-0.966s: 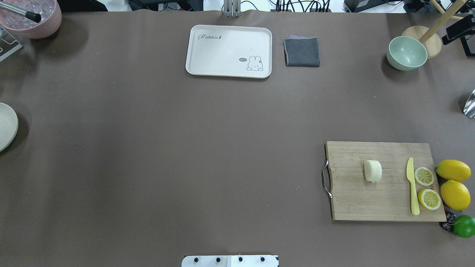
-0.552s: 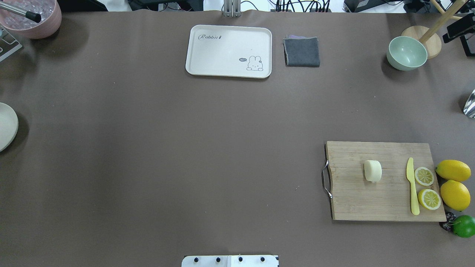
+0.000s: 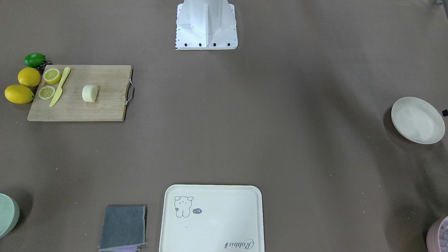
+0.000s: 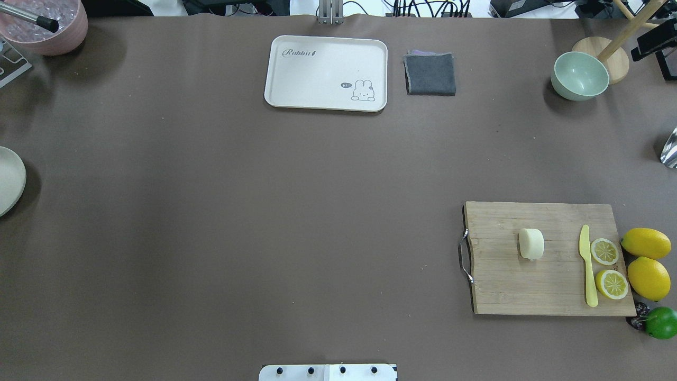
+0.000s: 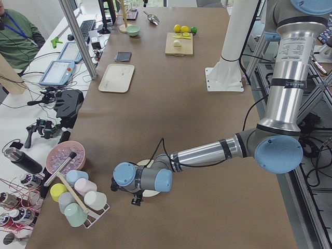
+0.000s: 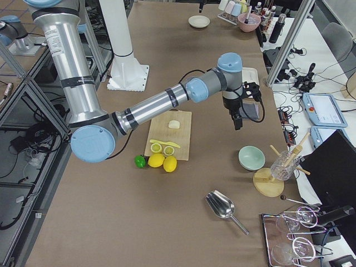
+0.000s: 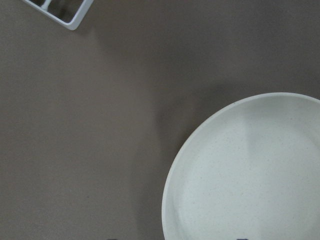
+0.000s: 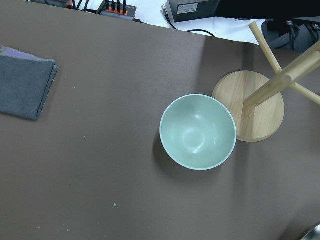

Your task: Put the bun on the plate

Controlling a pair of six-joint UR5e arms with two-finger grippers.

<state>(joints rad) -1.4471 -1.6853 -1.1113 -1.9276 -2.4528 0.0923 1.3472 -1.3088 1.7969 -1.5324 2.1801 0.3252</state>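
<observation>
The bun [image 4: 531, 244] [image 3: 89, 93], a pale cream lump, lies on the wooden cutting board [image 4: 508, 286] at the table's right. The plate [image 3: 417, 120] [image 4: 8, 180] sits far off at the left edge, off-white and with nothing on it; it fills the lower right of the left wrist view [image 7: 250, 175]. My left gripper [image 5: 136, 201] hangs just over the plate's edge, open. My right gripper [image 6: 238, 123] hovers high near the green bowl [image 8: 198, 131], beyond the bun; I cannot tell its state.
On the board lie a yellow knife [image 4: 588, 270] and two lemon halves [image 4: 604, 251], with whole lemons [image 4: 646, 243] and a lime [image 4: 661, 323] beside it. A cream tray [image 4: 325, 73], a grey cloth [image 4: 430, 74] and a wooden stand [image 4: 608, 55] are at the far edge. A pink bowl [image 4: 47, 26] is far left.
</observation>
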